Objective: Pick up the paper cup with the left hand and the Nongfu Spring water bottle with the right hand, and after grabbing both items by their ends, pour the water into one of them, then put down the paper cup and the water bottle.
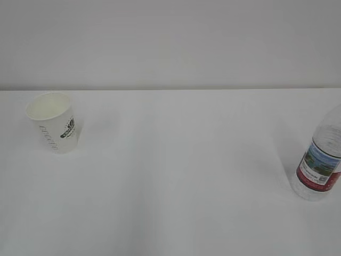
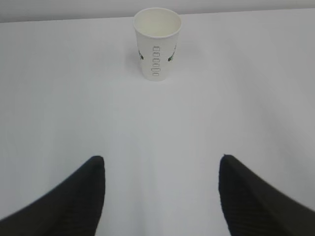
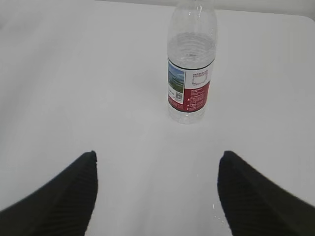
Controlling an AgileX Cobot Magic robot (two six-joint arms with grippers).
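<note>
Both pincers, left (image 2: 161,196) and right (image 3: 156,194), apart, empty. Paper cup (image 2: 157,43) light, may topple if nudged; bottle (image 3: 191,64), far across desk (image 1: 176,176) from cup, may slip.

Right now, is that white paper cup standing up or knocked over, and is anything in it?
Upright. The paper cup stands on its base on the table, open mouth up. The inside looks plain white and dry; the bottom is not visible.

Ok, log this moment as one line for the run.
paper cup: upright, untouched | water bottle: upright, untouched | left gripper: open, empty | right gripper: open, empty
</note>
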